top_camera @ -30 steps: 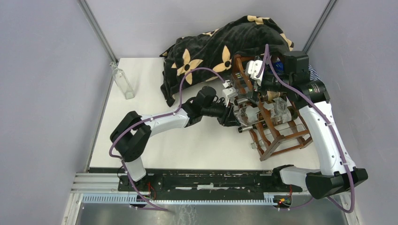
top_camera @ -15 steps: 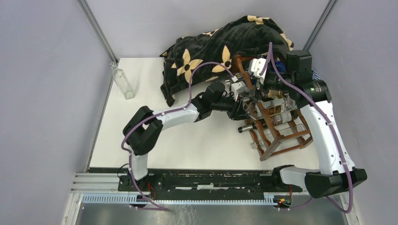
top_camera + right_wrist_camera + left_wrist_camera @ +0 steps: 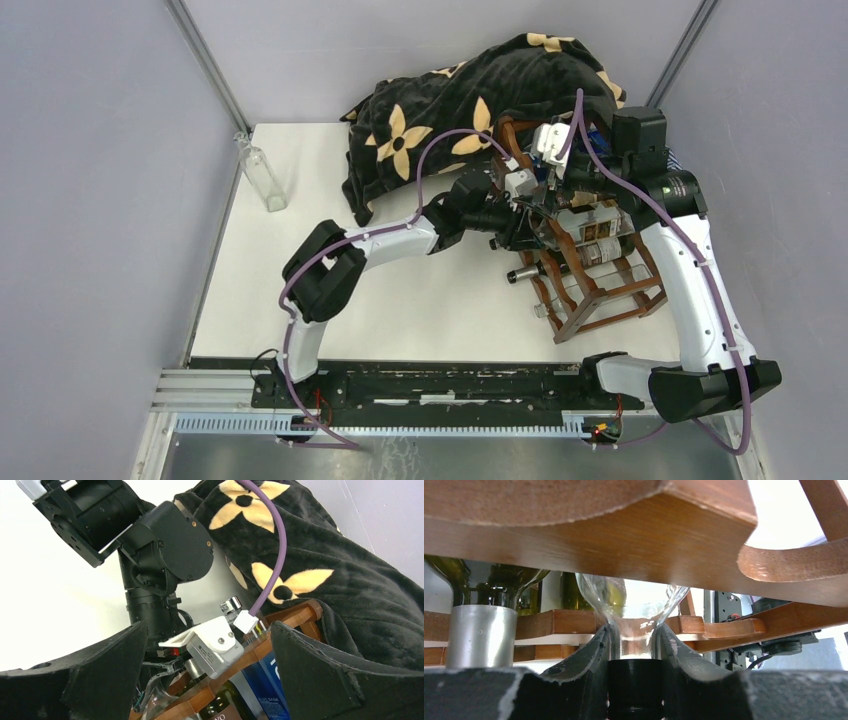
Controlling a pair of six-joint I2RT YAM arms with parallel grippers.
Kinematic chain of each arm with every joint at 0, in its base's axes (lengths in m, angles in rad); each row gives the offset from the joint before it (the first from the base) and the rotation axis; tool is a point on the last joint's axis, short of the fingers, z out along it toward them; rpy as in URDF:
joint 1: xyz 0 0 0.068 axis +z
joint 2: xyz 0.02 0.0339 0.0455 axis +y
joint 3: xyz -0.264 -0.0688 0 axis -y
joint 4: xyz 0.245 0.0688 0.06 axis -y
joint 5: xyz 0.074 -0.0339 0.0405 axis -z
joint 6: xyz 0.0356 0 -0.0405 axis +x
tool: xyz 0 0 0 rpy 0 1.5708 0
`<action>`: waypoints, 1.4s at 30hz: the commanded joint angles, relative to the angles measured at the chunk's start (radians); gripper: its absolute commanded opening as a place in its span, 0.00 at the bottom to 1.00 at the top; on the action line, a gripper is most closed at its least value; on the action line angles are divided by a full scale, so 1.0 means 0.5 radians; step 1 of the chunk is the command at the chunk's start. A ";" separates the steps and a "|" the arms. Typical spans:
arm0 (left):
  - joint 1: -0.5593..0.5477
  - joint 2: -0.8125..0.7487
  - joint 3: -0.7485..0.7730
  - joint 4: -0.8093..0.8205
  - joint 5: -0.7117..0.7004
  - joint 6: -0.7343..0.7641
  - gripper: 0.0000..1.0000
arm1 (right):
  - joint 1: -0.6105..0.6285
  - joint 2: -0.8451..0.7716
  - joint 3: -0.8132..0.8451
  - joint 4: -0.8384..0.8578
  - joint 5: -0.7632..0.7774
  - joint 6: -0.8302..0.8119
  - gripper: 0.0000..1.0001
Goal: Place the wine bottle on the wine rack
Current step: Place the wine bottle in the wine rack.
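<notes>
At the far left of the table (image 3: 300, 300) a slim clear glass bottle (image 3: 262, 178) stands alone, well apart from the work. A black blanket with tan flowers (image 3: 440, 110) is heaped at the back.

My left gripper (image 3: 633, 650) reaches across to the wine rack (image 3: 605, 290) on the right. In the left wrist view its fingers (image 3: 589, 665) are clamped on the neck of the clear wine bottle (image 3: 631, 597), just above the black cap. The bottle lies on its side with its shoulder inside the rack, under a scalloped rail and beside a green bottle with a silver foil (image 3: 479, 625).

I judge that I am in the insertion step, close to its end. I cannot tell whether the body is fully cradled.

My right gripper (image 3: 207, 650) hovers over the top of the rack with its jaws spread wide and nothing held.

The next move calls for a small push inward until the bottle settles. Then I release the neck gently and back straight out, keeping clear of the rail overhead and the foil-capped neighbour.
</notes>
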 commanded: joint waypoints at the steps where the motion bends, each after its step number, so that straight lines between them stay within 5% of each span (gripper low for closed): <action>1: -0.030 -0.044 0.222 0.412 0.037 -0.067 0.02 | -0.016 -0.018 0.005 0.093 -0.073 0.038 0.98; 13: -0.068 0.086 0.363 0.270 -0.093 -0.096 0.04 | -0.027 -0.004 -0.013 0.124 -0.104 0.058 0.98; 16: -0.069 0.098 0.371 0.242 -0.135 -0.088 0.10 | -0.029 -0.006 -0.019 0.129 -0.108 0.060 0.98; 24: -0.078 0.055 0.346 0.116 -0.265 -0.069 0.48 | -0.037 -0.020 -0.050 0.138 -0.124 0.060 0.98; 32: -0.084 -0.034 0.298 0.056 -0.352 -0.029 0.61 | -0.044 -0.042 -0.071 0.148 -0.150 0.057 0.98; 42: -0.087 -0.250 0.208 -0.073 -0.630 0.051 0.63 | -0.049 -0.073 -0.096 0.121 -0.173 0.016 0.98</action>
